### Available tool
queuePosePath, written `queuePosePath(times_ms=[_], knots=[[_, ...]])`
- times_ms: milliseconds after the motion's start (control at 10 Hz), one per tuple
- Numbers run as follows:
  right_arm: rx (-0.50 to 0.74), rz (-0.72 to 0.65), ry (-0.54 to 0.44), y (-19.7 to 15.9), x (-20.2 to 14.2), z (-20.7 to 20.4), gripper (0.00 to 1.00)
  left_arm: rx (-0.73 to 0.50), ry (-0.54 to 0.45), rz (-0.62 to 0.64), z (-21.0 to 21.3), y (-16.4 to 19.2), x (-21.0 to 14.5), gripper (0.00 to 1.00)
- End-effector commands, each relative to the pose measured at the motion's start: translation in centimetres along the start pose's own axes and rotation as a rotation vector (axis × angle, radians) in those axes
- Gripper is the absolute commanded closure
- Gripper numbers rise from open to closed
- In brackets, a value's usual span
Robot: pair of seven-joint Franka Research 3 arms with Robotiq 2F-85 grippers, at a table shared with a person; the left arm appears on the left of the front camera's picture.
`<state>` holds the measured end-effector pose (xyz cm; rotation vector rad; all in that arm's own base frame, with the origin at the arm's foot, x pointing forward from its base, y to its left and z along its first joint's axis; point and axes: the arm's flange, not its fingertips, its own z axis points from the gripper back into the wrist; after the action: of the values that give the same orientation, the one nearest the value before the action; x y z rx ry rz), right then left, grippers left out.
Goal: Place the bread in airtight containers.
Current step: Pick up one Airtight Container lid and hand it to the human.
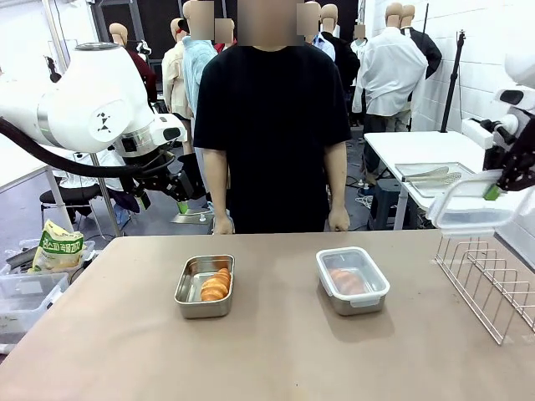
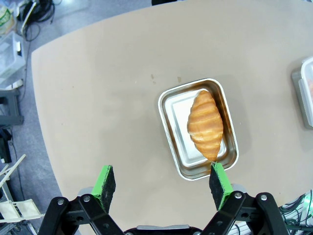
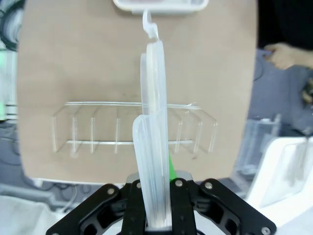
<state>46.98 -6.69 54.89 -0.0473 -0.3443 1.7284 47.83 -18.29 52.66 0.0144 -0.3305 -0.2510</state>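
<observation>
One bread point(image 1: 216, 284) lies in an uncovered airtight container point(image 1: 205, 286) at centre left of the table. A second bread point(image 1: 344, 281) sits in the other container point(image 1: 352, 280), which has a clear lid on it. My left gripper point(image 1: 181, 194) hangs open and empty above the table's far left. From the left wrist, that gripper point(image 2: 162, 183) is high over the open tin point(image 2: 177, 105) and its bread point(image 2: 205, 123). My right gripper point(image 1: 493, 191) is raised at the right, shut on a clear white-rimmed lid point(image 1: 466, 206). The right wrist view shows this lid point(image 3: 154, 147) edge-on between the jaws of the gripper point(image 3: 157, 215).
A wire rack point(image 1: 489, 280) stands at the table's right side, below the held lid. A green-and-yellow snack bag point(image 1: 57, 247) lies off the left edge. A person point(image 1: 272, 125) stands at the far side, hands down at the table edge.
</observation>
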Motion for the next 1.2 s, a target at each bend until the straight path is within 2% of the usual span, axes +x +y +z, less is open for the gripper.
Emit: queuePosePath(times_ms=[0,200,400,800,1100], knots=[[-0.124,0.147,-0.056,-0.5,2.1,-0.3,1.0,0.002,0.0,0.001,0.1,0.2,-0.1,0.0],[-0.224,0.305,-0.148,-1.8,5.4,-0.3,1.0,0.002,0.0,0.001,0.1,0.2,-0.1,0.0],[-0.304,0.428,-0.201,-2.9,8.7,0.0,1.0,0.002,0.0,0.001,0.1,0.2,-0.1,0.0],[-0.409,0.651,-0.175,-5.6,14.7,1.5,1.0,0.002,0.0,0.001,0.1,0.2,-0.1,0.0],[-0.461,0.7,-0.136,-8.3,17.5,1.7,1.0,0.002,0.0,0.001,0.1,0.2,-0.1,0.0]])
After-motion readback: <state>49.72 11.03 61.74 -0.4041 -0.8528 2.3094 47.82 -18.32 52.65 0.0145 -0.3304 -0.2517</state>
